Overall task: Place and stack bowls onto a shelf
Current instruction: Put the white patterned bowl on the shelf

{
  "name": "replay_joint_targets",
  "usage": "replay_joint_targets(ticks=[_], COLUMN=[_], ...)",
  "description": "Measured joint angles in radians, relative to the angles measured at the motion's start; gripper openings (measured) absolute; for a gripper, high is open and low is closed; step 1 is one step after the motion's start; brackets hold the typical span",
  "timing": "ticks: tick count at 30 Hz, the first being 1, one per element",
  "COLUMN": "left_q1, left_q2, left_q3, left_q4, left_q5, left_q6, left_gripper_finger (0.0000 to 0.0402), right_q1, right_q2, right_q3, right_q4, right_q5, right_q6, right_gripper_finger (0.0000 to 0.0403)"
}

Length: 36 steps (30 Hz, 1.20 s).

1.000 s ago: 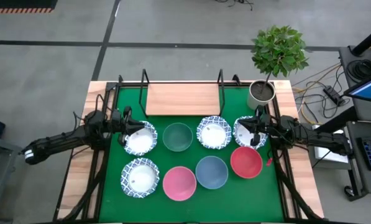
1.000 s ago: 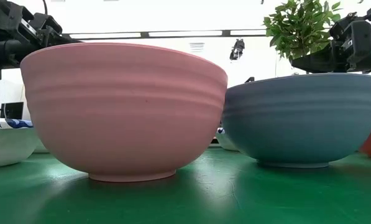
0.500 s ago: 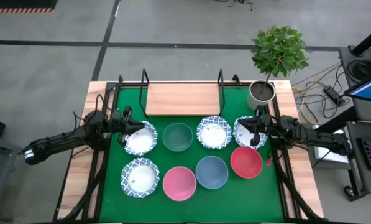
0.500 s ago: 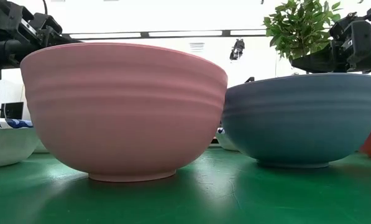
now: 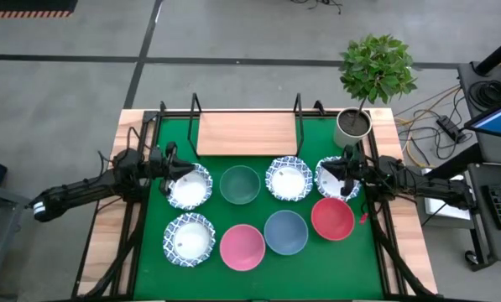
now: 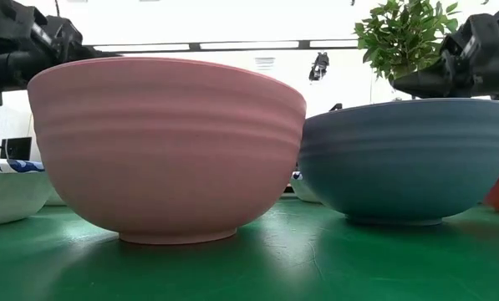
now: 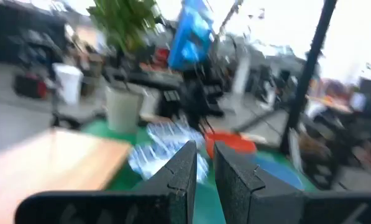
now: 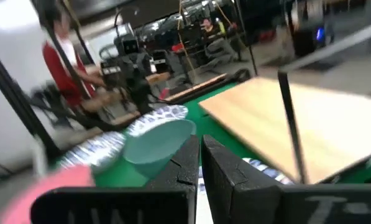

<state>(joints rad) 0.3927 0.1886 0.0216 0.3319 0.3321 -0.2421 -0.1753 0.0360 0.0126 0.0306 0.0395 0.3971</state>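
Lifting cleanly matters here: the left pincer (image 5: 176, 172) hovers well above a patterned bowl (image 5: 189, 186), fingers narrow, pinching nothing. The right pincer (image 5: 342, 178), fingers fully closed, is likewise above another patterned bowl (image 5: 334, 179); it does not grip the rim. The shelf (image 5: 246, 134) lies just beyond both, empty. Raise each bowl level, clearing the shelf's wire frame.
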Motion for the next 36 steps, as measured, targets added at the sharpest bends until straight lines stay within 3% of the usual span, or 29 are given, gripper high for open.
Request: replay_joint_targets(ticks=[10,16,22,27,32,36], left_q1=[0.0,0.0,-0.003,-0.037,-0.073,-0.122], left_q2=[0.0,0.0,0.009,0.098,0.252,0.4], left_q3=[0.0,0.0,0.035,0.192,0.425,0.594], left_q4=[0.316,0.379,0.348,0.148,-0.271,-0.6], left_q5=[-0.087,-0.129,-0.158,-0.158,-0.158,-0.164], left_q6=[-0.387,-0.41,-0.477,-0.461,-0.409,-0.453], left_gripper_finger=[0.0037,0.0037,0.0037,0.0037,0.0037,0.0037], right_q1=[0.001,0.001,0.0,0.0,-0.002,-0.002], right_q2=[0.0,0.031,0.108,0.229,0.368,0.453], right_q3=[0.007,0.011,0.052,0.145,0.299,0.406], right_q4=[0.108,0.311,0.345,0.323,0.132,-0.051], right_q5=[-0.052,-0.117,-0.072,0.014,0.018,0.018], right_q6=[0.066,-0.019,-0.115,-0.187,-0.215,-0.223], right_gripper_finger=[0.0009,0.0009,0.0009,0.0009,0.0009,0.0009])
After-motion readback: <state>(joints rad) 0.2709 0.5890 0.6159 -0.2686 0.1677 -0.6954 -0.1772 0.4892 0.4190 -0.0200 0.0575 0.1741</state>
